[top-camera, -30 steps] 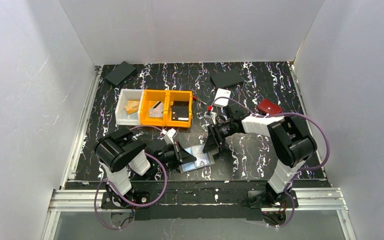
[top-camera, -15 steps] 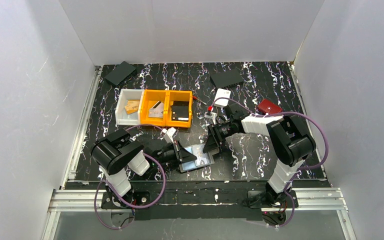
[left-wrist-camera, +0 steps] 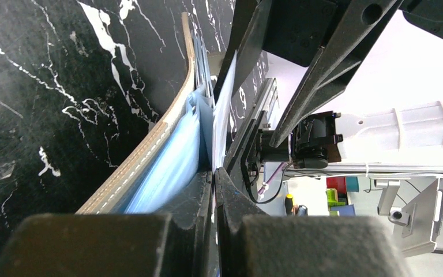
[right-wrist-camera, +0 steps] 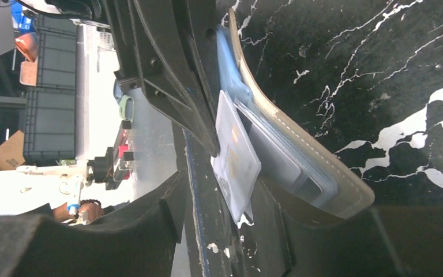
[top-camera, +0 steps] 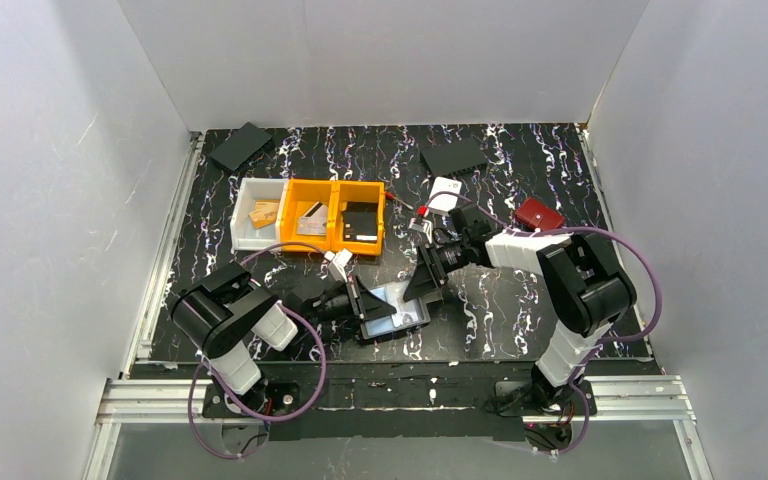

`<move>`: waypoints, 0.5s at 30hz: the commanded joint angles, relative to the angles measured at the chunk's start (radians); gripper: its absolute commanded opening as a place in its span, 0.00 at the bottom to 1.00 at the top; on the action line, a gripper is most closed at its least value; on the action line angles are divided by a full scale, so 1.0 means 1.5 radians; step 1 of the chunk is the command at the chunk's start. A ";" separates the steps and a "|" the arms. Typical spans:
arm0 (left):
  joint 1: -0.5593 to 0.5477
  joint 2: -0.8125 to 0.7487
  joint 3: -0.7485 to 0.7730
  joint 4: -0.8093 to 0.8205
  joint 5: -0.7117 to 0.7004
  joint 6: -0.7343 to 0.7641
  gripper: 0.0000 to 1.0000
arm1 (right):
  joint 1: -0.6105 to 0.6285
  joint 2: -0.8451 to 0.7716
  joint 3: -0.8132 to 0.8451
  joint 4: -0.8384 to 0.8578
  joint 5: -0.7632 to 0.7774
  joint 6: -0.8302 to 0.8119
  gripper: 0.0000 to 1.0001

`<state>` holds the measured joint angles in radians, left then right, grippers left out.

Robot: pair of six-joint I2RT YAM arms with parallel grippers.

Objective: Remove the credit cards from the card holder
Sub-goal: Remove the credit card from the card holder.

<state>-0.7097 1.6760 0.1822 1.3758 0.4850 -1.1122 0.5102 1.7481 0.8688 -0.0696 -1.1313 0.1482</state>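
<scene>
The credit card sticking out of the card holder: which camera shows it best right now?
Right wrist: it shows most of the credit card face, angled away from the card holder. Left wrist shows only its thin pale edge. In the top external view it blends with the holder into one small pale patch, detail lost.

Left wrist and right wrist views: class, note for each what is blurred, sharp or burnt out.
Left wrist: the left gripper's fingers are dark blurs; the stitched edge of the card holder is sharp; the background at right burns out white. Right wrist: the right gripper's fingers are blurred too; the credit card is sharp; the left background is overexposed.
</scene>
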 commanded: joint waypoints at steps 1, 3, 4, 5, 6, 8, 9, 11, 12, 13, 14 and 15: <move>0.002 -0.019 0.029 0.026 0.014 0.000 0.00 | -0.003 -0.037 -0.010 0.074 -0.051 0.050 0.47; 0.002 -0.017 0.031 0.026 0.010 -0.004 0.00 | -0.004 -0.037 -0.012 0.081 -0.050 0.059 0.36; 0.002 -0.017 0.031 0.026 0.007 -0.003 0.00 | -0.006 -0.037 -0.012 0.083 -0.049 0.062 0.29; 0.003 -0.018 0.030 0.026 0.005 -0.004 0.00 | -0.007 -0.037 -0.012 0.084 -0.049 0.064 0.22; 0.002 -0.021 0.028 0.027 0.002 -0.002 0.00 | -0.008 -0.037 -0.012 0.086 -0.049 0.065 0.15; 0.003 -0.031 0.022 0.027 -0.002 0.000 0.00 | -0.011 -0.036 -0.012 0.086 -0.048 0.066 0.02; 0.003 -0.035 0.018 0.027 -0.003 0.001 0.00 | -0.012 -0.036 -0.012 0.087 -0.049 0.066 0.01; 0.005 -0.044 0.010 0.027 -0.005 0.003 0.00 | -0.017 -0.037 -0.012 0.088 -0.050 0.067 0.01; 0.007 -0.047 0.005 0.027 -0.006 0.004 0.00 | -0.019 -0.039 -0.013 0.090 -0.052 0.067 0.01; 0.009 -0.049 0.001 0.028 -0.005 0.005 0.00 | -0.021 -0.040 -0.014 0.092 -0.053 0.068 0.01; 0.011 -0.051 -0.003 0.031 -0.003 0.005 0.00 | -0.022 -0.041 -0.016 0.095 -0.053 0.070 0.01; 0.012 -0.054 -0.005 0.032 0.000 0.005 0.00 | -0.023 -0.044 -0.017 0.100 -0.054 0.072 0.01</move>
<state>-0.7052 1.6436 0.1959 1.3914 0.4866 -1.1225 0.4843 1.7340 0.8543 0.0326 -1.1709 0.2405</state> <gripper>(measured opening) 0.018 0.034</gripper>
